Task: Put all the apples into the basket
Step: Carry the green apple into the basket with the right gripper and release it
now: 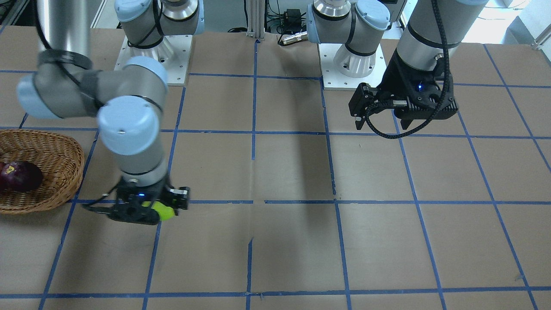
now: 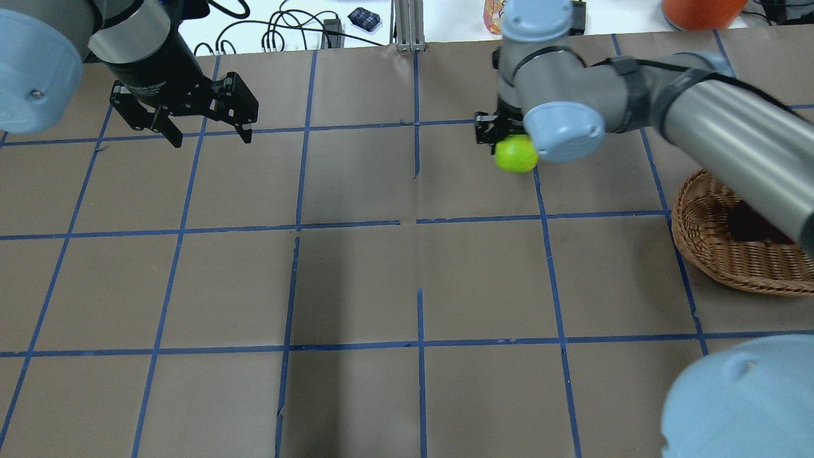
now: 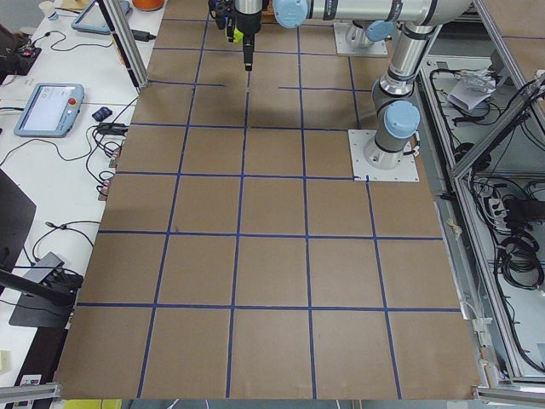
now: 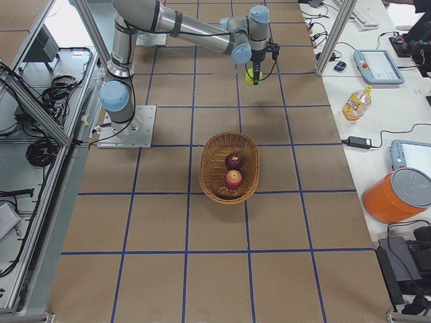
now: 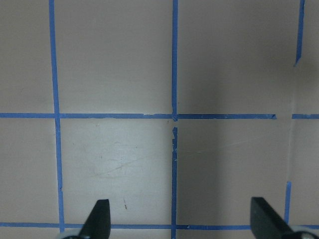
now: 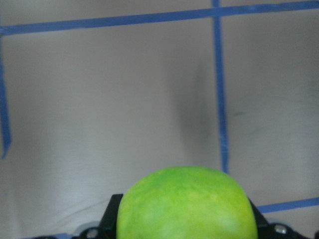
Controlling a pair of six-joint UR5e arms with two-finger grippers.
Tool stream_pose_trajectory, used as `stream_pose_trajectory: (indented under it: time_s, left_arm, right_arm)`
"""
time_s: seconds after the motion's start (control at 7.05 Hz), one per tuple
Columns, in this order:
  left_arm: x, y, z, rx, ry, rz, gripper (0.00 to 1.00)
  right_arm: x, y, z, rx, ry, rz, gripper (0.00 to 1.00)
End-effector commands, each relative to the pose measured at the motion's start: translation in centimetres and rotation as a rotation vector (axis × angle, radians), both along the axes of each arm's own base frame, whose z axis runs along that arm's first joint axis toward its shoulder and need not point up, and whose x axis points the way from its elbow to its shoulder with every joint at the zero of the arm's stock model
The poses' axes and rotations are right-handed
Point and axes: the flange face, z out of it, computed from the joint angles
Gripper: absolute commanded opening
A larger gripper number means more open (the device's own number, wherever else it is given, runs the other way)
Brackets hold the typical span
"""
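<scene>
My right gripper point(image 1: 148, 212) is shut on the lime green apple point(image 1: 164, 211) and holds it above the table, well away from the basket. The apple also shows in the overhead view point(image 2: 516, 155), the right side view point(image 4: 250, 76) and the right wrist view point(image 6: 187, 204). The woven wicker basket point(image 4: 212, 161) holds the dark maroon apple point(image 4: 234, 161) and the red apple point(image 4: 233, 179). In the front view the basket point(image 1: 56, 150) shows the maroon apple point(image 1: 21, 175). My left gripper point(image 2: 210, 135) is open and empty, also seen in its wrist view point(image 5: 182, 221).
The brown table carries a blue tape grid. The two arm base plates point(image 1: 155, 56) stand at the robot's side. A side table past the far edge holds a bottle point(image 4: 355, 102), an orange bucket point(image 4: 397, 195) and tablets point(image 4: 377, 64).
</scene>
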Motion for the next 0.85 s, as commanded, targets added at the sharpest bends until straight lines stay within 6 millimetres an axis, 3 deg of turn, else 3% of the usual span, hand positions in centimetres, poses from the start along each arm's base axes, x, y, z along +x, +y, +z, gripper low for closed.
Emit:
stream_pose_trajectory:
  time_s: [0.0, 0.14, 0.28, 0.43, 0.57, 0.71]
  left_arm:
    - [0.1, -0.1, 0.1, -0.003, -0.001, 0.002, 1.00]
    - [0.1, -0.1, 0.1, -0.003, -0.001, 0.002, 1.00]
    - [0.1, -0.1, -0.1, 0.000, -0.001, 0.003, 1.00]
    - [0.1, 0.0, 0.1, -0.002, -0.001, 0.003, 1.00]
    - [0.1, 0.0, 0.0, 0.001, -0.001, 0.005, 1.00]
    - [0.1, 0.0, 0.0, 0.003, -0.001, 0.006, 1.00]
  right_arm:
    - [-16.6, 4.0, 1.0, 0.069, 0.014, 0.123, 0.50]
    - [-23.2, 6.3, 0.2, 0.061, 0.024, 0.165, 0.50]
    - [-28.4, 8.7, -2.0, 0.075, 0.010, 0.212, 0.49]
    - [-31.8, 10.4, -3.6, 0.015, -0.047, 0.220, 0.50]
    - [-32.1, 11.3, -4.7, 0.013, -0.076, 0.213, 0.61]
    - [-32.3, 11.0, -4.6, 0.007, -0.070, 0.217, 1.00]
